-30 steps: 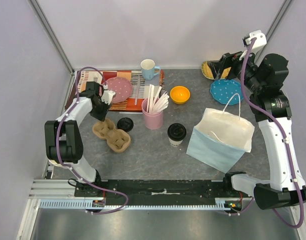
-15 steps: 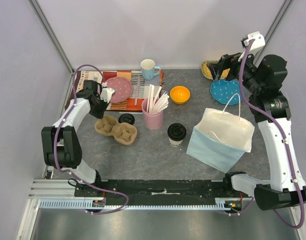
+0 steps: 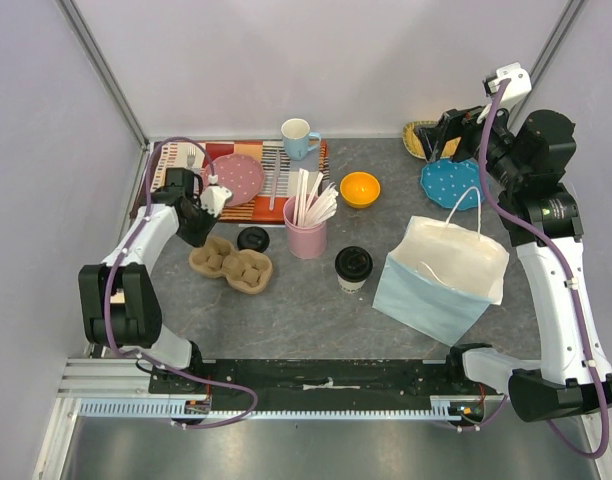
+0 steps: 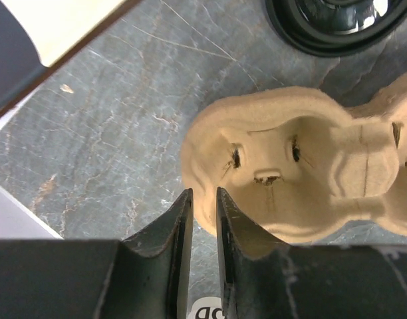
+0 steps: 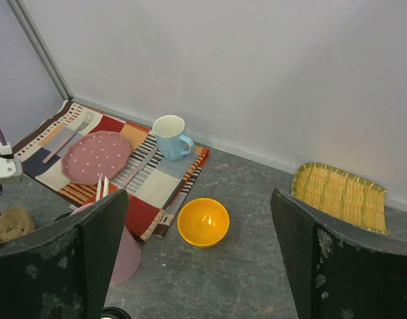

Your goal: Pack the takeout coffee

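Observation:
The takeout coffee (image 3: pixel 353 268), an off-white paper cup with a black lid, stands mid-table, left of an open light-blue paper bag (image 3: pixel 441 275). My left gripper (image 3: pixel 201 230) is low at the left end of a brown cardboard cup carrier (image 3: pixel 229 265). In the left wrist view its fingers (image 4: pixel 201 193) are nearly closed, above the carrier's rim (image 4: pixel 290 173). My right gripper (image 3: pixel 438 135) is raised at the back right, open and empty, far from the cup. In the right wrist view its fingers (image 5: pixel 198 194) stand wide apart.
A loose black lid (image 3: pixel 251 239) lies by the carrier. A pink cup of wooden sticks (image 3: pixel 306 230), orange bowl (image 3: pixel 360 188), blue mug (image 3: pixel 297 136), pink plate (image 3: pixel 237 178) on a striped mat, blue dotted plate (image 3: pixel 451 183) and bamboo mat (image 5: pixel 340 193) fill the back.
My left gripper has shifted slightly and the cup carrier has turned with it, its far end swinging up toward the loose lid. The right arm has barely moved.

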### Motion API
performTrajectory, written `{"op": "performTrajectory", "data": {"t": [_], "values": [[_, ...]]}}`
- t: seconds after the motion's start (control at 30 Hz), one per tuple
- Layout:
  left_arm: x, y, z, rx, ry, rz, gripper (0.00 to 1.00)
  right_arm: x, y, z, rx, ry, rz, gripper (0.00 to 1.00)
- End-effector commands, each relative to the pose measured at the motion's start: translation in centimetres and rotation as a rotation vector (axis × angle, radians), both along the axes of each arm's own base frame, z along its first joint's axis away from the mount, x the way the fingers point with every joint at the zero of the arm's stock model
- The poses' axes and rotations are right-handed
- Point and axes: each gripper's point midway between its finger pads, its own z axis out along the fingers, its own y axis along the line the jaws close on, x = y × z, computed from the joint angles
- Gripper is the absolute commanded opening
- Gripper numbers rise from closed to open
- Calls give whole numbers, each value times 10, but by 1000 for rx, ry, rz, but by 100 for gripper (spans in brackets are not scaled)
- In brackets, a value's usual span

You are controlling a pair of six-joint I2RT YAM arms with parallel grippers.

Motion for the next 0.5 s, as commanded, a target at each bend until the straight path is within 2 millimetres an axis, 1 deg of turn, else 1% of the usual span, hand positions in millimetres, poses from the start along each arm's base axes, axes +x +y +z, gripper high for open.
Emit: {"op": "performTrajectory", "data": {"t": [0.0,0.07,0.13,0.17,0.2,0.23,0.27,0.3,0.33,0.43,0.47], "values": [[-5,1,-2,25,4,-77,28,-8,3,10,3,-31,19,96],[-5,3,-1,39,2,-84,29,-8,4,9,4,-29,20,96],[-6,0,2,27,-1,-103,28,-8,5,10,9,-28,27,96],[-8,-5,4,2,2,-122,29,-8,5,11,10,-29,27,96],[-18,-21,6,-81,27,-179,30,-8,5,11,11,-28,30,96],[-19,-31,14,-128,19,-208,31,-9,5,11,13,-27,28,96],[-24,-39,16,-176,40,-226,33,-9,5,11,13,-29,28,96],[-29,-53,19,-254,61,-233,39,-10,5,12,13,-30,30,96],[-33,-57,23,-286,91,-220,41,-10,5,11,13,-29,30,96],[-37,-65,12,-347,144,-129,48,-11,5,11,13,-29,28,96],[-37,-66,13,-350,129,-110,54,-11,5,10,11,-27,30,96]]}}
